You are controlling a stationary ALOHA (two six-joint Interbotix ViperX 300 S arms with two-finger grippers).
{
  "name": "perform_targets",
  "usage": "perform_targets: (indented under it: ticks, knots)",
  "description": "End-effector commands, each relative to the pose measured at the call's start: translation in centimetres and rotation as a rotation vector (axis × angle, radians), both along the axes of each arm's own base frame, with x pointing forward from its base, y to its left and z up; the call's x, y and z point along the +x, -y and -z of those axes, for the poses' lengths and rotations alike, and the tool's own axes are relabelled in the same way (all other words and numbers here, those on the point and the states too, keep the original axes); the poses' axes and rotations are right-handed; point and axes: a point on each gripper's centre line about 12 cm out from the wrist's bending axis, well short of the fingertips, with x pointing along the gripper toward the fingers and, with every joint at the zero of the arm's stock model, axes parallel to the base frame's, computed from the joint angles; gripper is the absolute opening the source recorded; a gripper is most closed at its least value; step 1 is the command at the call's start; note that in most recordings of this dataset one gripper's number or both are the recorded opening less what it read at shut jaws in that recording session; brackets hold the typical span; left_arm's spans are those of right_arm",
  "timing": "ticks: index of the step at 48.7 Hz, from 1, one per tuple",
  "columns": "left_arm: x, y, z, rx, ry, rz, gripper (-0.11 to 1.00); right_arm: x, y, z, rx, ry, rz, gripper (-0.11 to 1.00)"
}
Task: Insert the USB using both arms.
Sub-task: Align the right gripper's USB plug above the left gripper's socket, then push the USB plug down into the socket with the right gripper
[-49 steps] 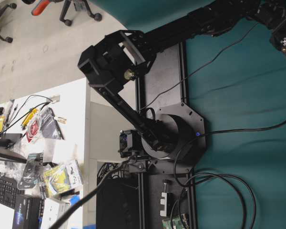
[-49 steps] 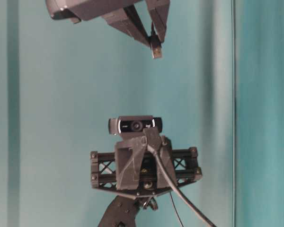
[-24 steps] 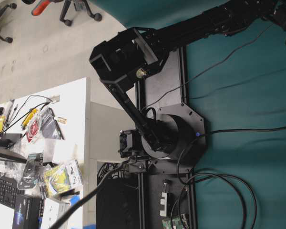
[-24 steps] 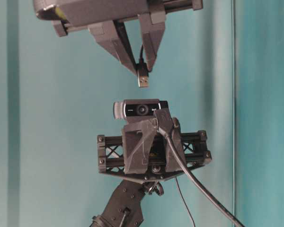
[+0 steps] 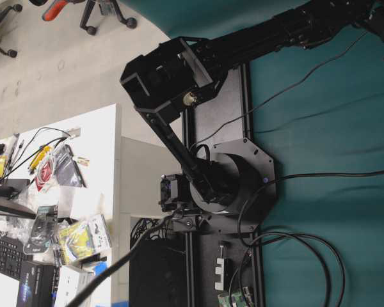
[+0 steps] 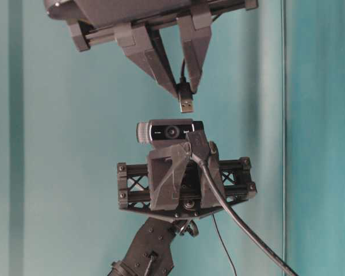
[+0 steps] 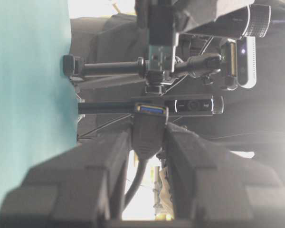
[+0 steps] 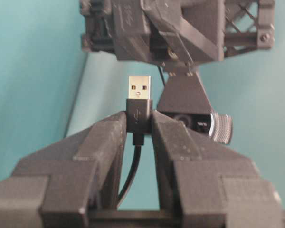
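Now | USB plug (image 8: 139, 105): flat metal tip (black body) | pinched by right gripper (image 8: 138, 124)

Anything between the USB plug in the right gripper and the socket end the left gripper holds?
Nothing: in the left wrist view only open air separates the socket from the plug.

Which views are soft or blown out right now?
Left wrist view: bright background washes out top and bottom, near black gripper fingers blurred, blue-tongued USB socket fairly sharp. Right wrist view: silver USB plug crisp, fingers soft. Table-level view: evenly lit, mild blur. Overhead view: sharp, white desk bright.
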Motion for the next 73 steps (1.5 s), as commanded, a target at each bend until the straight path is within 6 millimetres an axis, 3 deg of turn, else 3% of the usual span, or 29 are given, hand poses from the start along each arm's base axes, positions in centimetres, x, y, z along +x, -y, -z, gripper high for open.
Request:
perform_targets:
  ticks: [1,73]
  knots:
    - [0.4,0.2,-1.1,0.003,0.024,0.001,0.30,0.3,-0.2,-0.8,0.001,0.022,-0.015,0.20]
    - [1.4,1.2,0.0,0.018,0.004,0.018,0.30,0.9,-0.8,-0.1,0.031,-0.029,-0.108,0.20]
